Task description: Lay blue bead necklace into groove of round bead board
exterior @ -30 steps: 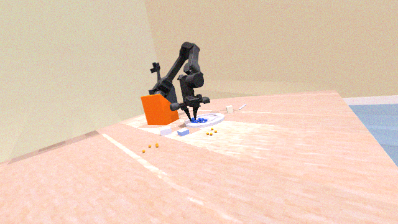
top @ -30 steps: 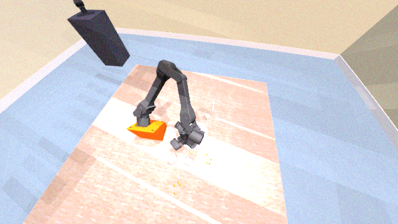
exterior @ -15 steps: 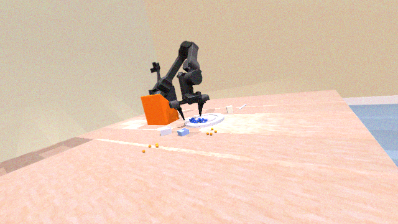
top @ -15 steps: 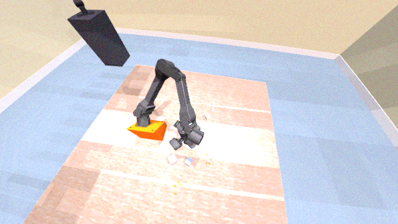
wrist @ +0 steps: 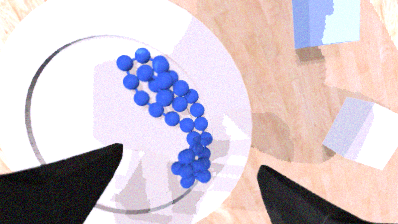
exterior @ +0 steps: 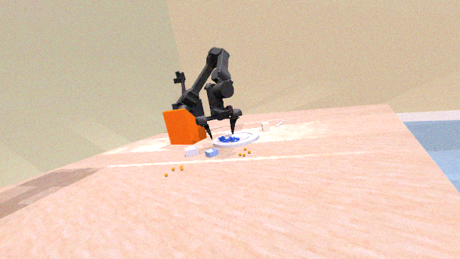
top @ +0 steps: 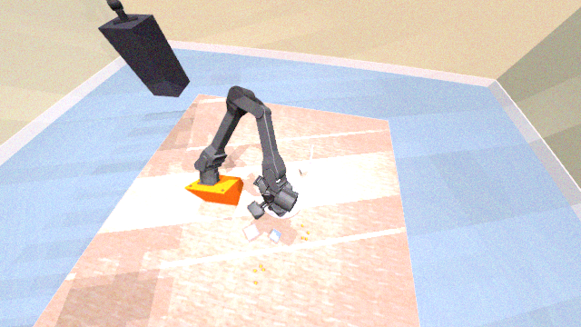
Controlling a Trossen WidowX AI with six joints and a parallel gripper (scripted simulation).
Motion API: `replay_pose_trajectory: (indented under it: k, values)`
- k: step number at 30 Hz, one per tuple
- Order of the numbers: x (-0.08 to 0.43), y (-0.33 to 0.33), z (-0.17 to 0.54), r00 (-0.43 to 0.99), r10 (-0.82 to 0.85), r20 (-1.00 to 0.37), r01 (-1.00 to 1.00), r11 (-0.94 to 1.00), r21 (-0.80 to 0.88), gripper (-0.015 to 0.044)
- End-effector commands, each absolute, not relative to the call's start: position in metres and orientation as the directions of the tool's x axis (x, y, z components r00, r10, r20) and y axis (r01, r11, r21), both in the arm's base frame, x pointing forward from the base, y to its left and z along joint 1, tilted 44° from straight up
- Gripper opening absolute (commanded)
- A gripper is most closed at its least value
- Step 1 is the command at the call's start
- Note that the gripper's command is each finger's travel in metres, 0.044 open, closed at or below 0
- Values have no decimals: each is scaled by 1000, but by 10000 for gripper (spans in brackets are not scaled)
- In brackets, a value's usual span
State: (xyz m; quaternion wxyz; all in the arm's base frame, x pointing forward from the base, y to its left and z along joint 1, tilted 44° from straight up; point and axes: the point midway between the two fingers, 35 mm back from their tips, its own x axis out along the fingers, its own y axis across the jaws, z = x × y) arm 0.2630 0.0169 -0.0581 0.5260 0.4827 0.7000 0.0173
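Observation:
The blue bead necklace (exterior: 230,139) (wrist: 165,96) lies bunched on the round white bead board (exterior: 254,139) (wrist: 227,100). In the wrist view it covers the right part of the board's ring groove, with a loose loop at the top reaching inward and a tight clump of beads at the lower end. The left part of the groove holds no beads. My gripper (exterior: 222,136) (wrist: 192,161) is open and empty, just above the board, with its fingers on either side of the clump. In the top view the arm hides most of the board.
A white block (top: 251,232) (exterior: 191,151) and a light blue block (top: 275,235) (exterior: 211,152) stand beside the board. Small orange beads (top: 255,282) (exterior: 166,175) lie in two groups. A pale block (top: 303,172) (exterior: 265,126) and a thin white stick (top: 311,153) (exterior: 280,123) lie beyond the board.

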Motion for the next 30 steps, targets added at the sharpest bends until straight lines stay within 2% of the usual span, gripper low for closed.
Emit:
replay_pose_trajectory:
  k: [1, 6, 8, 14, 18, 20, 30]
  values:
    - [264, 17, -57, 21, 694, -719, 653, 535, 536, 440]
    - [264, 17, -57, 21, 694, -719, 653, 535, 536, 440]
    - [266, 15, -57, 21, 694, -719, 606, 563, 562, 387]
    - [282, 3, -52, 22, 694, -720, 108, 714, 691, 380]
    - [293, -6, -49, 23, 693, -720, -261, 699, 665, 380]
    - [296, -9, -47, 23, 693, -720, -377, 673, 636, 380]
    - [297, -10, -47, 23, 693, -720, -391, 669, 632, 380]
